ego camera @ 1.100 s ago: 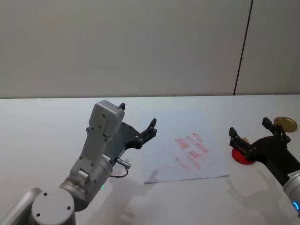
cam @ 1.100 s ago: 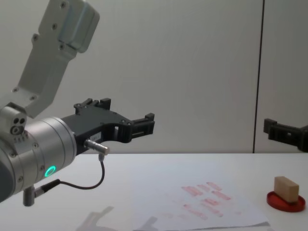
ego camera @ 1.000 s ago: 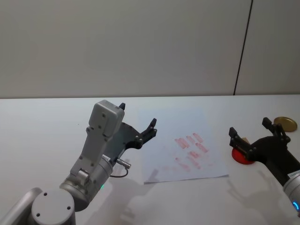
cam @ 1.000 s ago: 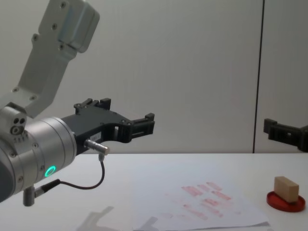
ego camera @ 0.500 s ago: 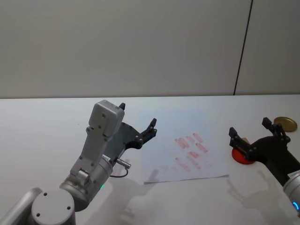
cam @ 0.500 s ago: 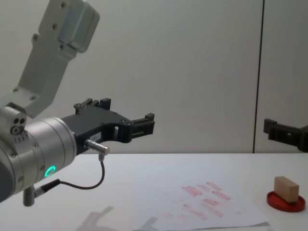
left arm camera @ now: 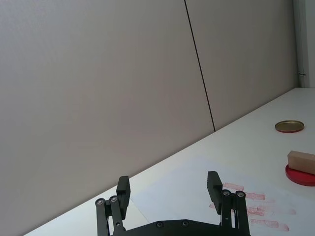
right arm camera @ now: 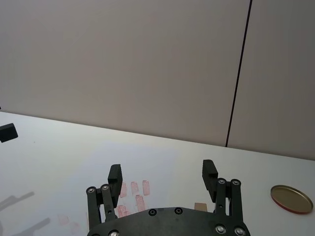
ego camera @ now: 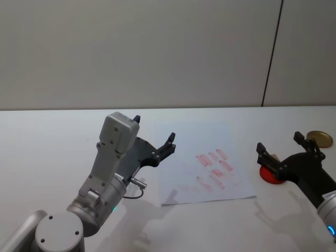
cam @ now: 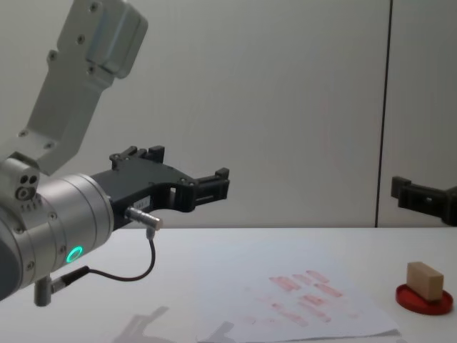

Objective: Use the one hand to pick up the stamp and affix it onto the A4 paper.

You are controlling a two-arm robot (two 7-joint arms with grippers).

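Nothing has shifted since the earlier frames; both arms and all items sit as they did.

Stamp (cam: pixel 425 279): rests on the red ink pad (cam: pixel 426 301), tilted a little, untouched. The pad sits on the desk (ego camera: pixel 52 136), just off the paper's right edge.

Paper (ego camera: pixel 184 157): lies flat near desk centre and carries a cluster of red prints (ego camera: pixel 215 168) toward its right half. Its near-left corner curls up slightly.

Right gripper (ego camera: pixel 279 143): jaws spread wide, holding nothing. In the head view it hangs over the pad area; the chest view shows it raised well above the stamp, with clear air between.

Left gripper (ego camera: pixel 154 128): also wide open and empty, held in the air beside the paper's left edge, pointing out over the desk. A black cable loops below its wrist.

Gold lid (ego camera: pixel 319 138): flat on the desk, beyond the pad on the far right.
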